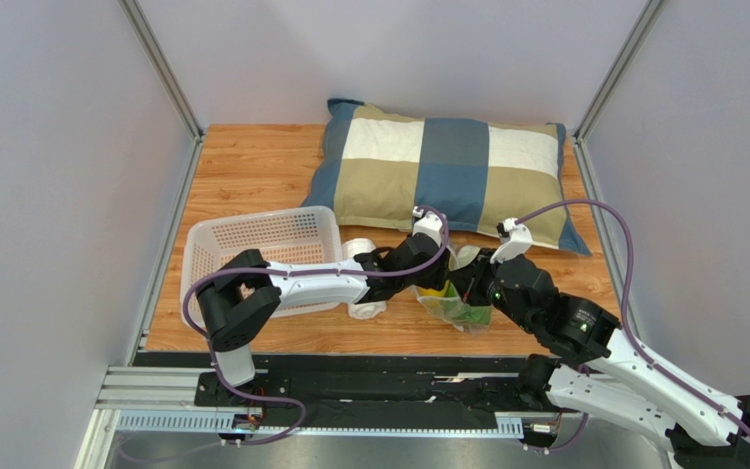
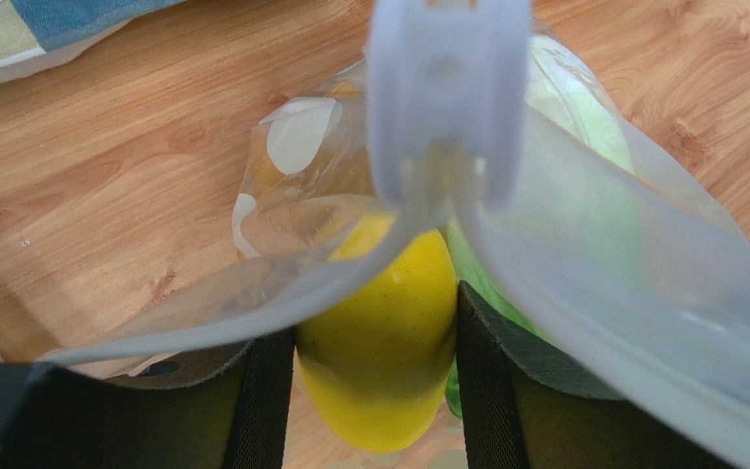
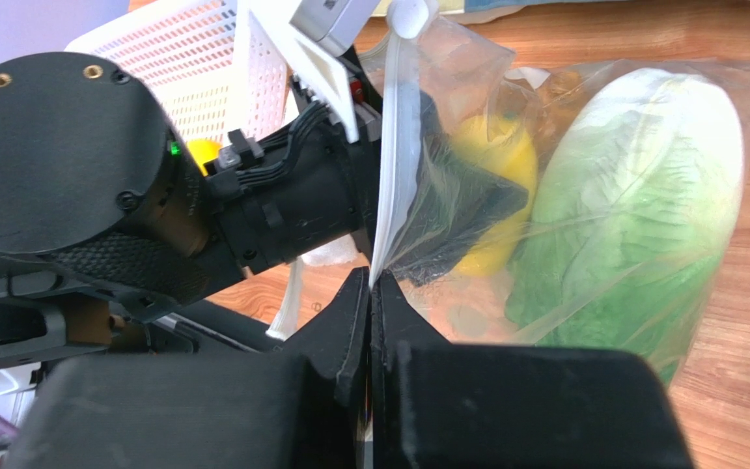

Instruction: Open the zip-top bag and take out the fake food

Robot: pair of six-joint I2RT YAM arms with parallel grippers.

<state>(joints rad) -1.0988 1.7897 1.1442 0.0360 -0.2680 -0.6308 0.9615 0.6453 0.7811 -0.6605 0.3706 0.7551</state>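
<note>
left fingers (image 2: 266, 401) in bag (image 2: 584, 254), clasping lemon (image 2: 379, 332) | right fingers (image 3: 350, 322) pinching rim

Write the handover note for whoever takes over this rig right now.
Left tool: inside the bag, fingers against both sides of a lemon.
Right tool: shut on the bag's rim, holding the mouth open.
Things: bag on the table in front of the pillow; lemon and cabbage inside it.
Done: bag open.
Left: lift out the lemon, then the cabbage.
</note>
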